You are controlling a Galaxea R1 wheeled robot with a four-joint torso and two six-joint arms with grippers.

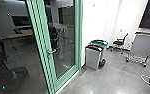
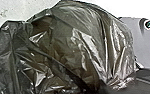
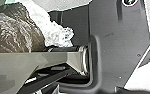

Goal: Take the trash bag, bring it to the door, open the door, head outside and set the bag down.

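– Where's the bag (image 2: 91,42)?
– Close by the left wrist, this side of the door (image 1: 67,75). Can't tell whether either gripper is open or closed.
– Step?
– Carrying, I'd judge. Next calls for a careful approach to the handle (image 1: 52,51).

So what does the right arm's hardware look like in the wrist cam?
Right wrist view: jointed bar in flat grey-beige, tapering at an angle, with a black strut alongside and a shiny metallic ring at its end. Robot's plate: dark grey, round pale-rimmed fitting at a corner.
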